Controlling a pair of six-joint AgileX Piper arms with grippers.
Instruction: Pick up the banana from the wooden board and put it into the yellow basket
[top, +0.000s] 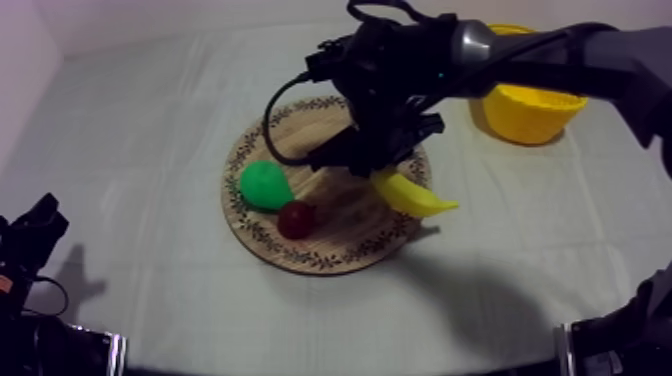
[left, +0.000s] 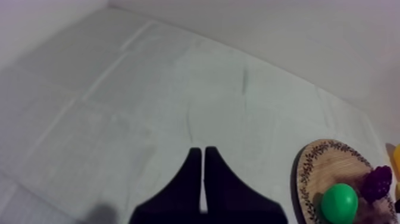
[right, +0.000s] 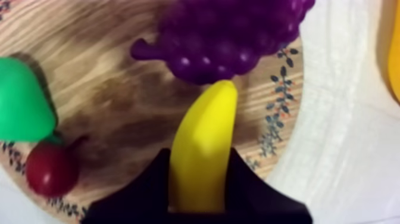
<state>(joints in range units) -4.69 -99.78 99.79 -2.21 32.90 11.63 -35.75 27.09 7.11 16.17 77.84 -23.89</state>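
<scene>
Right tool (right: 201, 164) clamped on the banana (right: 205, 125) near one end, over the rim of the wooden board (top: 330, 235); yellow basket (top: 525, 110) stands apart. Risk: long free end may swing or slip from the narrow grip in transfer, dropping short onto the table (top: 150, 150)

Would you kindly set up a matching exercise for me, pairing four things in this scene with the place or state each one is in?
Things
1. banana
2. pear
3. yellow basket
4. left claw

Places or states
A. shut on nothing, over bare cloth
B. on the wooden board, beside the small red fruit
C. gripped between the fingers of the right claw
D. standing on the cloth, apart from the board

Pairs: 1-C, 2-B, 3-D, 4-A
</scene>
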